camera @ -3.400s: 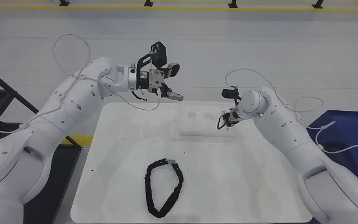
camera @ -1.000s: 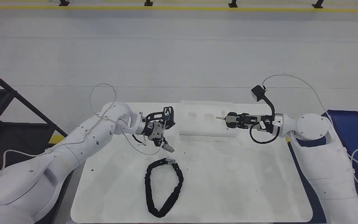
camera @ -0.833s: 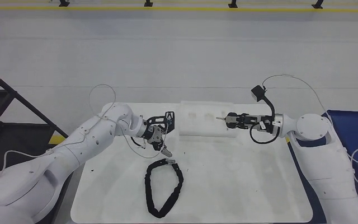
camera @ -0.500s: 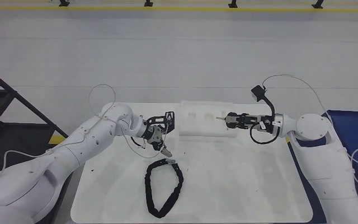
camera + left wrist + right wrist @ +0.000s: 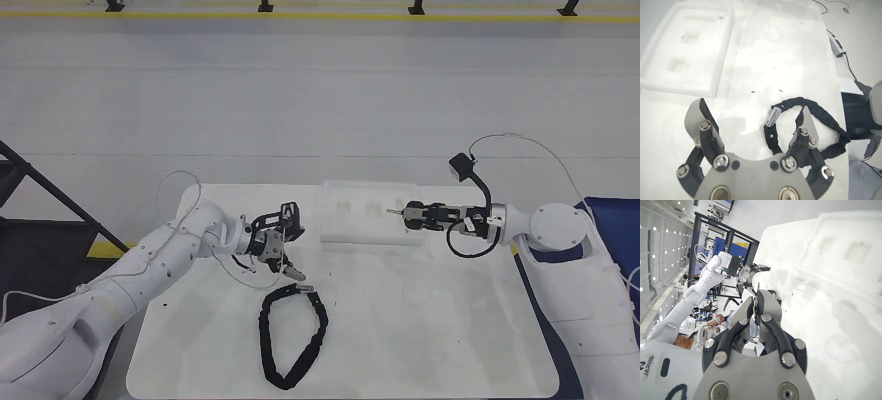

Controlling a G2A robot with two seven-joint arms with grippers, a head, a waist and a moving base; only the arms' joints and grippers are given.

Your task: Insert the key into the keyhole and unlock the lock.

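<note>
In the top view, the lock lies as a closed loop on the white table, toward the near side of it. It is a chain in a black fabric sleeve, its ends joined by a short silver barrel. The left gripper hangs just above that barrel, touching nothing. Well apart from it, the right gripper hovers over a white foam tray at the table's far edge, with the key sticking out from its tips.

In the left wrist view, the left gripper's fingers are spread wide and grip nothing. The silver barrel lies between them, nearer one finger, whose tip overlaps the black sleeve (whether it touches cannot be told). The barrel is polished and round, and each sleeve end beside it carries a small rivet.

In the right wrist view, the right gripper is pinched tight on the key's head. The thin blade juts beyond the fingertips, and the foam tray lies beyond.
</note>
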